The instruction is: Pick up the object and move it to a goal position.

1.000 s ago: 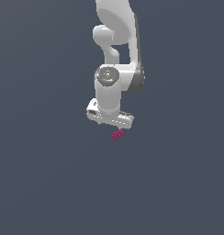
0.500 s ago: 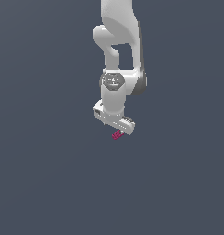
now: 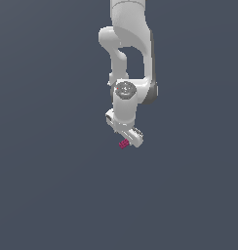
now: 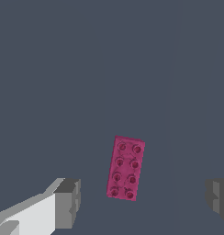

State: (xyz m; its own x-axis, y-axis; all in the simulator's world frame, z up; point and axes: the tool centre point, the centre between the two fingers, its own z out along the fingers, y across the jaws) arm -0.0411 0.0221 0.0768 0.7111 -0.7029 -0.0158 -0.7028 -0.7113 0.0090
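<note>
We hold our gripper (image 4: 141,202) open above the magenta block (image 4: 126,168), which lies between the fingers, ungrasped; closing, lifting and carrying remain.

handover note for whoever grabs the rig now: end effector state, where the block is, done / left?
End effector: open, fingers apart, holding nothing.
Pink studded block: lying flat, studs up, on the grey surface, between the two fingers in the wrist view and touching neither. In the exterior view it sits right at the end effector's tip.
Done: arm positioned over the block.
Left: probably descend, close on the block, lift, carry to the goal. No goal marker shows in either view.
</note>
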